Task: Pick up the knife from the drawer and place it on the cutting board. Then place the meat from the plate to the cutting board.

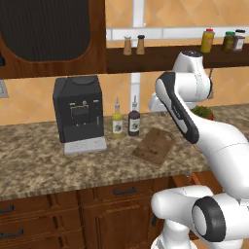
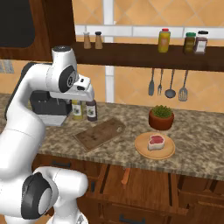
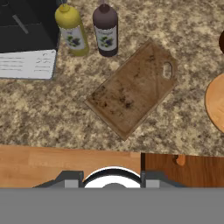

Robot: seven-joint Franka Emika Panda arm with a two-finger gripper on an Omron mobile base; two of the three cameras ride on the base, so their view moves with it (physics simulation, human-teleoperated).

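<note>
- The small knife with the orange-red handle (image 2: 126, 176) lies in the open reddish-brown wooden drawer (image 2: 144, 177) below the worktop's front edge, under the plate; from the right base camera only the handle reads clearly, standing nearly on end in the picture, and the blade is too dim to make out.
- Judgement: with the blade's lie unknown, a descent could land on the handle's end or on the drawer wall instead of across the handle, and the knife could tip or skid away.
- The drawer sits low and close to the base, so the arm has to fold sharply downward; the speckled stone worktop (image 2: 201, 148) overhang could catch the wrist.
- The flat brown wooden cutting board (image 3: 133, 87) lies bare and angled on the worktop, near the yellow bottle (image 3: 72, 30) and the dark bottle (image 3: 105, 29); a wide swing with the knife could knock them over.
- The pinkish-red steak slab (image 2: 156, 141) rests on the round tan-orange plate (image 2: 142, 150), just in front of the reddish-brown plant pot (image 2: 160, 118).
- The pincer (image 3: 113, 179) hangs above the worktop's edge, carrying nothing; only its tips' bases show, so I cannot tell how far the jaws stand apart.
- In the hand view the plate is cut off at the right edge.
</note>
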